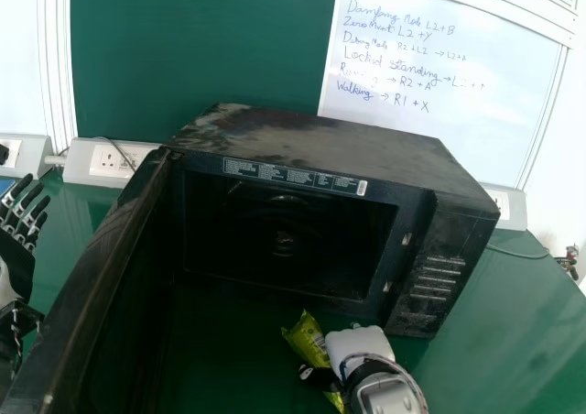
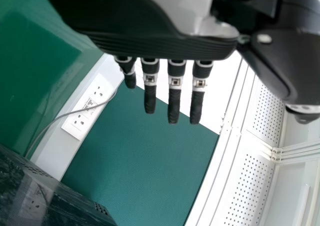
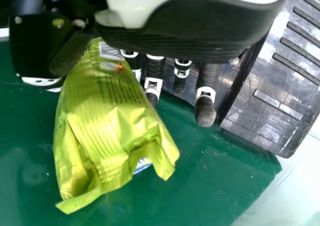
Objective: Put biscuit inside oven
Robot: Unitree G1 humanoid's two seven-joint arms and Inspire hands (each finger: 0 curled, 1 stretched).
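Grasping the yellow-green biscuit packet (image 1: 305, 336) between its thumb and fingers, the right hand (image 1: 357, 343) is on the near side of the oven (image 1: 311, 139). The packet is outside the oven, in front of its opening. The oven door (image 1: 92, 277) stands open on the left; farther left, the left hand (image 1: 16, 231) is released, its fingers extended. A handwritten sheet (image 1: 412, 130) is on the far right, behind the oven.
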